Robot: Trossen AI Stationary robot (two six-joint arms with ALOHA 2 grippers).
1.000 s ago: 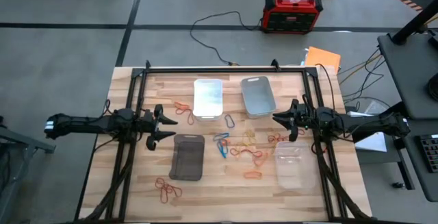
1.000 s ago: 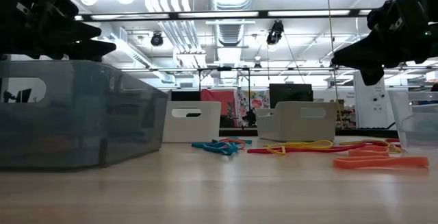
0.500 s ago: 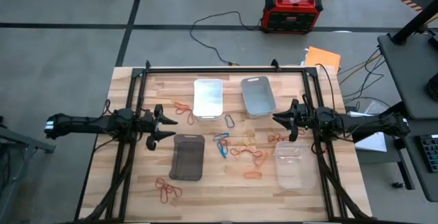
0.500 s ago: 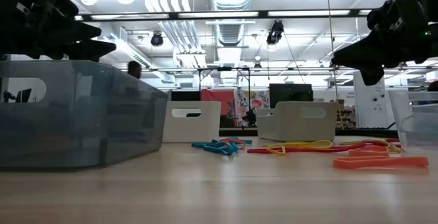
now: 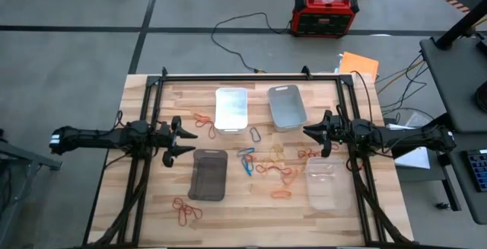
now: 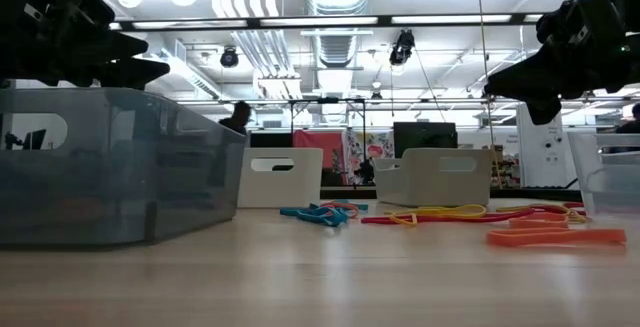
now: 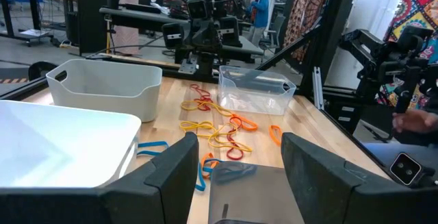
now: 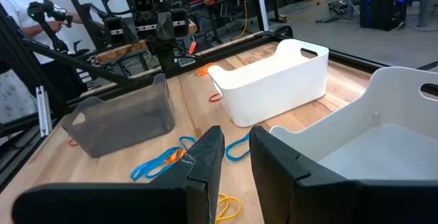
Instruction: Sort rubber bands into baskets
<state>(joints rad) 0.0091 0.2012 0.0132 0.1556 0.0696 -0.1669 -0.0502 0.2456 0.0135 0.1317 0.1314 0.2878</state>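
Both dark arms reach level inward above the wooden worktop [image 5: 152,211]. The left end effector [image 5: 185,139] spreads its fingers wide beside the dark smoky translucent basket [image 5: 208,174]. The right end effector [image 5: 313,133] shows a narrow gap, nothing held, beside the light grey basket [image 5: 287,106]. Small coloured rubber bands [image 5: 275,169] lie loose between them; bare wood borders the edges.

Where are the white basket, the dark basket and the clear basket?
white basket [image 5: 231,109], high view, on its floor.
dark basket [image 5: 208,174], high view, on its floor.
clear basket [image 5: 326,183], high view, on its floor.
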